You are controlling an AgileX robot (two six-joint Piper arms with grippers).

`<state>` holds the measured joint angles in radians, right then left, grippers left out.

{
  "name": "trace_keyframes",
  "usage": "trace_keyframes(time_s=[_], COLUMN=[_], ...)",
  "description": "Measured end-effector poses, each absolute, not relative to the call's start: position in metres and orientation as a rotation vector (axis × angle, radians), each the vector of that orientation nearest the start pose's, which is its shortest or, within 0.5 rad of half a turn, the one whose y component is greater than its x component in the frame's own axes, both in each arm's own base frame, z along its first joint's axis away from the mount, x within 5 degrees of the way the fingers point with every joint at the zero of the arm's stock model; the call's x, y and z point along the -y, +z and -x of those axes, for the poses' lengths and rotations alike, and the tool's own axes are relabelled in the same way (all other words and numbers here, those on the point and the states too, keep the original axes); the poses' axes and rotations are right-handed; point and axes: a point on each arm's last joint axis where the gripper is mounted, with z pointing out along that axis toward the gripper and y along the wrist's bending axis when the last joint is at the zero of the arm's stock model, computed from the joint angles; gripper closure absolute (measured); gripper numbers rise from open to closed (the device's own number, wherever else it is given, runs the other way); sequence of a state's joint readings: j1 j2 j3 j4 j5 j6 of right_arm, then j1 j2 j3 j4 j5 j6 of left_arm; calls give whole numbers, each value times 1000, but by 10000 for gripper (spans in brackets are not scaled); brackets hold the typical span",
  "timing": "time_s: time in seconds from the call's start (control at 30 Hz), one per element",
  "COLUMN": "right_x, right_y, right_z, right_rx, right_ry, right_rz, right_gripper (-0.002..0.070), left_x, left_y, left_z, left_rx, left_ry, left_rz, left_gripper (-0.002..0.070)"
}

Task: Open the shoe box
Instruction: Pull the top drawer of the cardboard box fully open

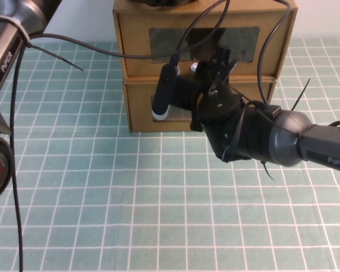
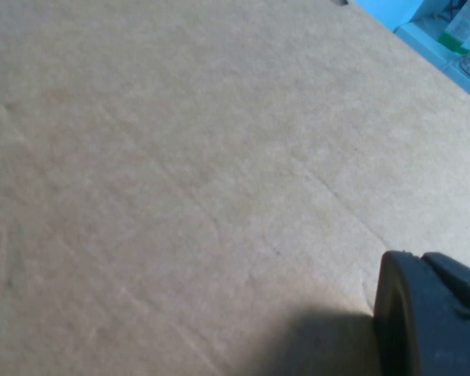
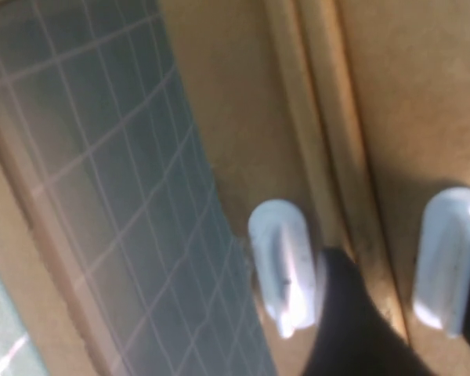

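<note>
Facing the robot, the box [image 1: 141,56] front is spanning left-right; right gripper [image 1: 218,63] is straddling its handle [image 3: 446,258], jaws apart, gripping nothing; left gripper [image 2: 431,313] is by cardboard, grip unclear.

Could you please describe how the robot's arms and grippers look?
Both arms are dark, with white PIPER lettering and black cables. The left arm has a black cable tie; the right arm black ones. The right gripper, at the brown cardboard shoe boxes, has black fingers. The left gripper, over plain cardboard, shows black.

Matt, smooth cardboard shoe box [image 1: 137,54]
</note>
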<state>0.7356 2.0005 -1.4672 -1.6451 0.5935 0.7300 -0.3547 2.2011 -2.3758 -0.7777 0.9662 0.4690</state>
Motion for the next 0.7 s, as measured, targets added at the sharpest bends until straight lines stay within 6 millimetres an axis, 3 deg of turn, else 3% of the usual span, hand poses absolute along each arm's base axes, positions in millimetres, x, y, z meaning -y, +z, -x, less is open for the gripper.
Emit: trace_keyframes(time_s=[0.17, 0.3, 0.7], right_x=[-269, -266, -266], right_y=[253, 260, 259], right_z=[-379, -385, -378], right_rx=[-1615, -1610, -1601], right_ry=[-645, -626, -628], right_rz=[1111, 1092, 1121], right_gripper=[445, 585, 601], left_x=[222, 222, 221], left_y=[376, 376, 376], left_z=[-449, -448, -449], left_rx=[-2004, -2008, -2011], left_ry=[-881, -880, -878], left_rz=[-698, -703, -705], left_gripper=[680, 680, 680])
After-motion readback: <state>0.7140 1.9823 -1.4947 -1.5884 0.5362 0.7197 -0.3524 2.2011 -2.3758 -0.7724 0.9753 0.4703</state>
